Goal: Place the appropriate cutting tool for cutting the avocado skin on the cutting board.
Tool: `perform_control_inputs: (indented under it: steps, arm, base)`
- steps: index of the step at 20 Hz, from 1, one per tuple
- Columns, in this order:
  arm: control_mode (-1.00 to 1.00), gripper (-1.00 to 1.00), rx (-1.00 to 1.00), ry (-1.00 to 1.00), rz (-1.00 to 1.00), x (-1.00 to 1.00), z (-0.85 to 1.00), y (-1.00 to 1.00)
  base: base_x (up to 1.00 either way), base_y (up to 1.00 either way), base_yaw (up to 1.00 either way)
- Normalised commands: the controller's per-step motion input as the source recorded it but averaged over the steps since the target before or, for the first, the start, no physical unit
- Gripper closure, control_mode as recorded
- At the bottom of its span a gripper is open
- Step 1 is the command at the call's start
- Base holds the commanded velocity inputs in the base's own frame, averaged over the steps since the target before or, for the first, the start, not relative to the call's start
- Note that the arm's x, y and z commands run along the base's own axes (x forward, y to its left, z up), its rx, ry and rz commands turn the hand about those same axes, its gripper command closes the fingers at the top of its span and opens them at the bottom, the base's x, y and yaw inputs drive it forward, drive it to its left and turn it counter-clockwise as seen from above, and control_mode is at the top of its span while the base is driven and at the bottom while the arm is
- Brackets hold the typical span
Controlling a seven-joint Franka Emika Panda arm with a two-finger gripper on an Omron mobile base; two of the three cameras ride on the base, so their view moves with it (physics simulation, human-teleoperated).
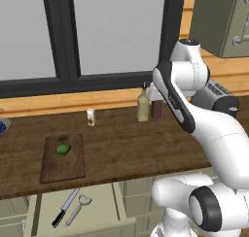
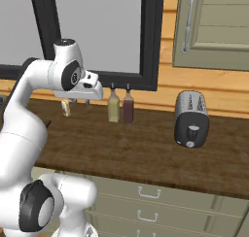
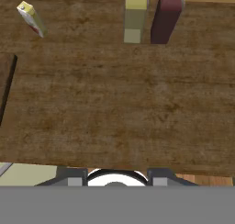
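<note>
Your inventory, as you look over the dark wooden bench (image 1: pixel 126 143):

- Cutting board (image 1: pixel 63 158): lies flat at the left of the bench, near its front edge.
- Avocado (image 1: pixel 63 149): rests on the far half of the board.
- Knife (image 1: pixel 65 208), black handle, silver blade: lies in the open drawer (image 1: pixel 104 207) below the board, handle toward you, not on the board.
- Grey peeler (image 1: pixel 79 209): just beside the knife on its right, in the same drawer.
- Small shaker (image 1: pixel 90 117), yellow bottle (image 1: pixel 143 106), dark red bottle (image 1: pixel 157 107): stand upright along the back of the bench.
- Toaster (image 2: pixel 191 118): at the right of the bench.
- Tool (image 2: pixel 80 101): raised over the bench near the bottles, holding nothing; you cannot tell how far its fingers are parted.
</note>
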Motion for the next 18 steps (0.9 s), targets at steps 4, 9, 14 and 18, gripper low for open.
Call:
perform_control_inputs:
  steps: [4, 9, 14, 18]
  arm:
    - [-1.00, -1.00, 0.00, 0.00, 0.00, -0.07, 0.00, 0.00]
    - [-1.00, -1.00, 0.00, 0.00, 0.00, -0.48, -0.13, 0.23]
    - [-1.00, -1.00, 0.00, 0.00, -0.03, -0.40, -0.26, 0.72]
    - [-1.00, -1.00, 0.00, 0.00, -0.10, -0.33, -0.28, 0.90]
  base:
    - [0.00, 0.00, 0.00]
    - [0.00, 0.00, 0.00]
    - [0.00, 0.00, 0.00]
    - [0.00, 0.00, 0.00]
